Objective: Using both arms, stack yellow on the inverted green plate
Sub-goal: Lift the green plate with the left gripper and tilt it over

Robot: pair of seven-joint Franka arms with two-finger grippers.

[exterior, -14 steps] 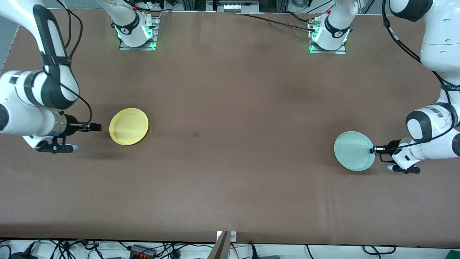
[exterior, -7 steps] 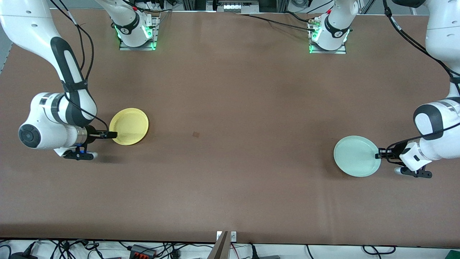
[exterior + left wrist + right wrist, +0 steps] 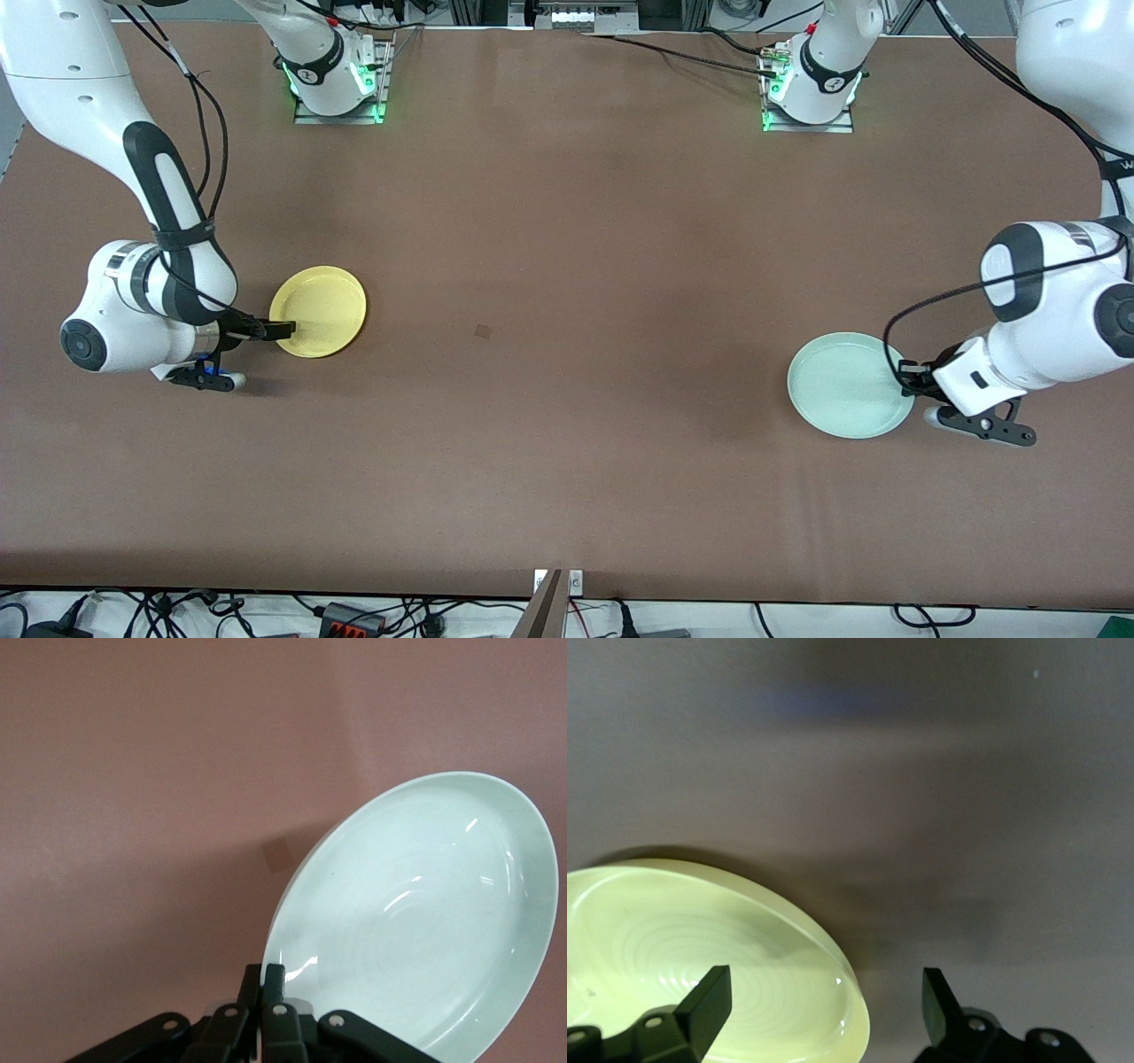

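Note:
The yellow plate [image 3: 317, 311] lies flat on the brown table toward the right arm's end. My right gripper [image 3: 285, 330] is open at the plate's rim. In the right wrist view the gripper [image 3: 824, 997] has one finger over the yellow plate [image 3: 700, 957] and one outside it, with the rim between them. My left gripper [image 3: 907, 377] is shut on the rim of the pale green plate [image 3: 849, 385] toward the left arm's end. In the left wrist view the gripper [image 3: 264, 979] pinches the green plate [image 3: 416, 921], which is tilted with its hollow side showing.
A small dark square mark [image 3: 482, 331] is on the table between the plates. The arm bases [image 3: 337, 80] [image 3: 808, 89] stand along the table's edge farthest from the front camera. Cables lie past the edge nearest the front camera.
My right gripper has moved in from beside the yellow plate and now straddles its rim. My left gripper has carried the green plate toward the table's middle and tilted it.

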